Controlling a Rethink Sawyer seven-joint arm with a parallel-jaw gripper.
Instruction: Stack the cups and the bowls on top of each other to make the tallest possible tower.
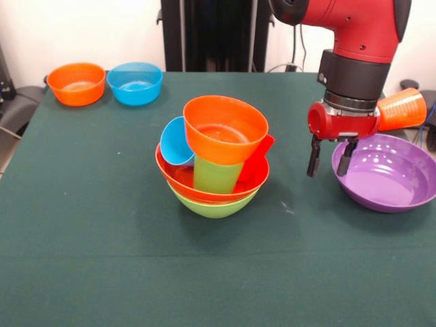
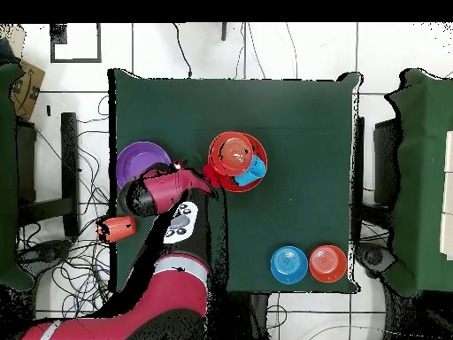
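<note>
A partly built tower (image 1: 214,163) is shown near the middle of the green tabletop (image 1: 82,204): a large lime green plastic bowl (image 1: 212,206) carries a large orange-red bowl (image 1: 184,178) holding light blue (image 1: 176,143), lime green (image 1: 216,175) and red tumblers (image 1: 255,162), capped by a small orange bowl (image 1: 225,128). A large purple bowl (image 1: 386,172) at one side edge, an orange tumbler (image 1: 402,109) beyond it, and small orange (image 1: 76,84) and blue bowls (image 1: 135,83) at a corner remain unstacked. The gripper (image 1: 330,159) hangs at the purple bowl's rim, jaws apart and empty.

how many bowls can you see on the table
6: small orange bowl and blue bowl at the far corner; purple bowl by the gripper; the tower stacks lime green, orange-red and a small orange on top.
</note>
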